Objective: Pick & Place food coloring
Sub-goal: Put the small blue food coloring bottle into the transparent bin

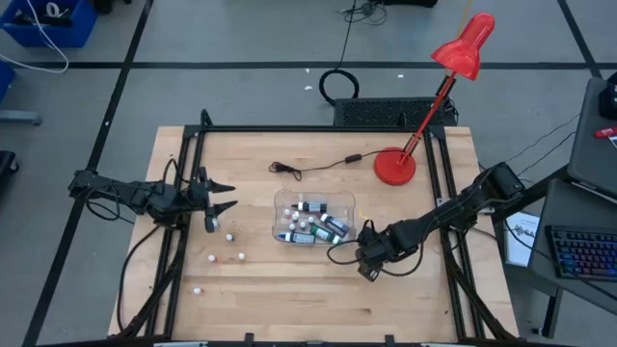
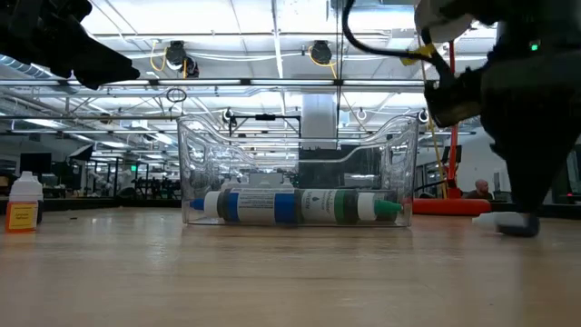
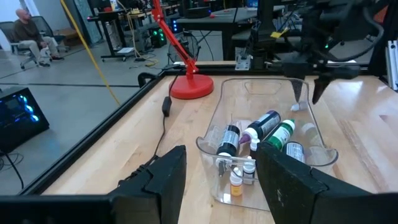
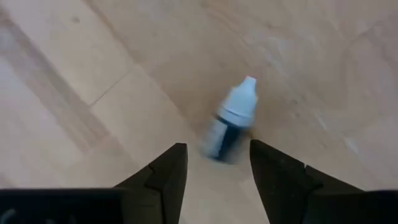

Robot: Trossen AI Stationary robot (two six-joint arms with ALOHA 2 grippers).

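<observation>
The food coloring bottles are tiny, with white caps. Several lie in the clear plastic tub (image 1: 315, 217), also seen in the left wrist view (image 3: 267, 149). Others lie loose on the wood near its left side (image 1: 229, 236). One dark-bodied bottle (image 4: 230, 124) lies on its side on the table just ahead of my right gripper (image 4: 217, 163), whose open fingers point down on either side of its base end without touching it. My right gripper (image 1: 368, 268) is beside the tub's near right corner. My left gripper (image 1: 228, 196) hovers open to the left of the tub.
A red desk lamp (image 1: 395, 166) stands at the far right, and its black cable (image 1: 308, 169) runs along the table behind the tub. Black frame rails (image 1: 188, 173) border the table. A tiny food coloring bottle with an orange label (image 2: 23, 204) stands far left. A person (image 3: 28, 37) sits in the room beyond.
</observation>
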